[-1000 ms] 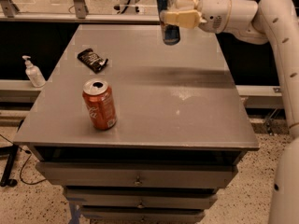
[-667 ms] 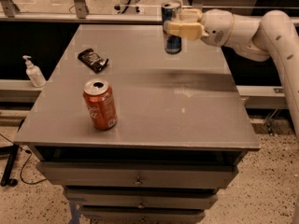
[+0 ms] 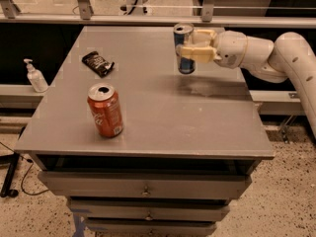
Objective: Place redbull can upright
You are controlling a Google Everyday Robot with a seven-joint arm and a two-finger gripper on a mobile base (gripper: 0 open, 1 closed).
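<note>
The redbull can (image 3: 184,49) is slim, blue and silver, and upright over the far right part of the grey table (image 3: 197,122). Its base is at or just above the tabletop; I cannot tell if it touches. My gripper (image 3: 191,44) reaches in from the right on a white arm and is shut on the can, its cream fingers (image 3: 198,53) wrapping the can's middle.
An orange-red soda can (image 3: 105,110) stands upright at the front left. A small black snack packet (image 3: 98,63) lies at the far left. A white pump bottle (image 3: 35,76) sits on a ledge left of the table. Drawers are below the tabletop.
The gripper has carried the redbull can down, from above the far edge to low over the tabletop. The other things have not moved.
</note>
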